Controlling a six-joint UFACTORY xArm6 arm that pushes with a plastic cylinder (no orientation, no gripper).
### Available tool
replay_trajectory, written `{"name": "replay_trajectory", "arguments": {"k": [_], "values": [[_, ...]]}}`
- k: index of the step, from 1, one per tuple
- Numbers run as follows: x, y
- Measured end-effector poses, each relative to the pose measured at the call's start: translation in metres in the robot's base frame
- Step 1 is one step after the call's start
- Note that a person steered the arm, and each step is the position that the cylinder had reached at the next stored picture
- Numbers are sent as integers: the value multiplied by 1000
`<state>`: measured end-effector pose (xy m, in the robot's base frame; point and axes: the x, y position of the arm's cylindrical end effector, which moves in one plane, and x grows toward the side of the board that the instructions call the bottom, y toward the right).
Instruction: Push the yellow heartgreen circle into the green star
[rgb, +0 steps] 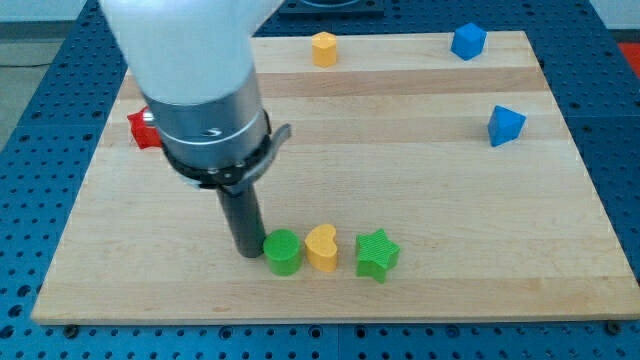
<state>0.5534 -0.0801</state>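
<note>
The green circle (282, 251), the yellow heart (322, 247) and the green star (376, 254) stand in a row near the view's bottom edge of the wooden board (400, 180). The circle is close to the heart's left side. A narrow gap shows between the heart and the star. My tip (246, 250) is at the end of the dark rod, right against the green circle's left side. The arm's white and grey body hangs over the view's upper left.
A red block (143, 130) sits at the left edge, partly hidden behind the arm. A yellow block (323, 48) and a blue block (467, 41) sit near the top edge. Another blue block (506, 125) sits at the right.
</note>
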Motion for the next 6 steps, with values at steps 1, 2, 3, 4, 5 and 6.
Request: {"name": "replay_trajectory", "arguments": {"k": [1, 2, 3, 4, 5, 6], "values": [[9, -16], [36, -30], [42, -28], [27, -20], [15, 6], [15, 27]]}}
